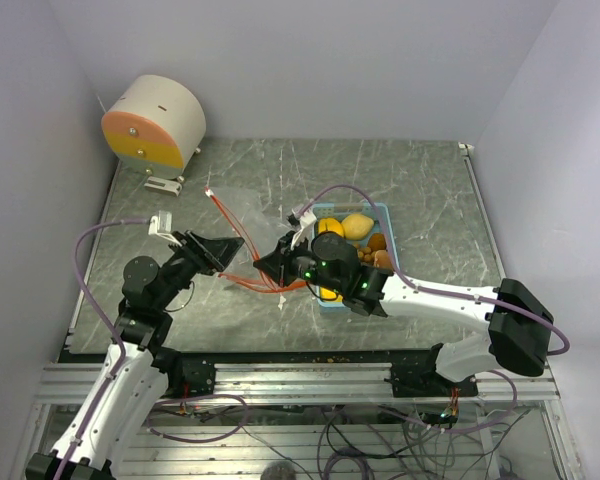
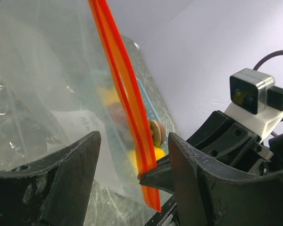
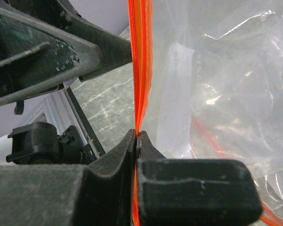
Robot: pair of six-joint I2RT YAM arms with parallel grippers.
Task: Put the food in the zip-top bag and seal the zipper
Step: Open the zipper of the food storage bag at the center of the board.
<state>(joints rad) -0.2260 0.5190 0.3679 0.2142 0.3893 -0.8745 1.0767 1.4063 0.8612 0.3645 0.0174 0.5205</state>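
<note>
**tomk:** anyone catching what the right gripper (image 3: pixel 137 138) is doing here?

**rigwatcher:** yeah, it's pinching the orange zipper (image 3: pixel 140 70). Both fingers are squeezing flat together on the strip, which is running straight up out of the tips. The clear zip-top bag (image 3: pixel 226 94) is hanging off to one side of it.

**tomk:** and the left gripper (image 2: pixel 134 146)? grabbing too?

**rigwatcher:** nope, its jaws are standing apart. The zipper is passing just beyond their tips, and the right gripper's tip is out there too, holding the strip. From the right wrist view, one left finger (image 3: pixel 85 52) looks like it's touching the strip from the side, a bit further along than the right gripper's pinch. It isn't squeezing anything though.

**tomk:** where's the food sitting?

**rigwatcher:** in the light blue tray (image 1: pixel 383 208) on the table (image 1: pixel 430 190), right under the right gripper's wrist, behind its fingertips. Yellow fruits (image 1: pixel 357 225) and a bunch of little brown balls (image 1: pixel 377 242) are showing there. For the left gripper it's all lying ahead, past the zipper, showing blurry through the plastic.
</note>
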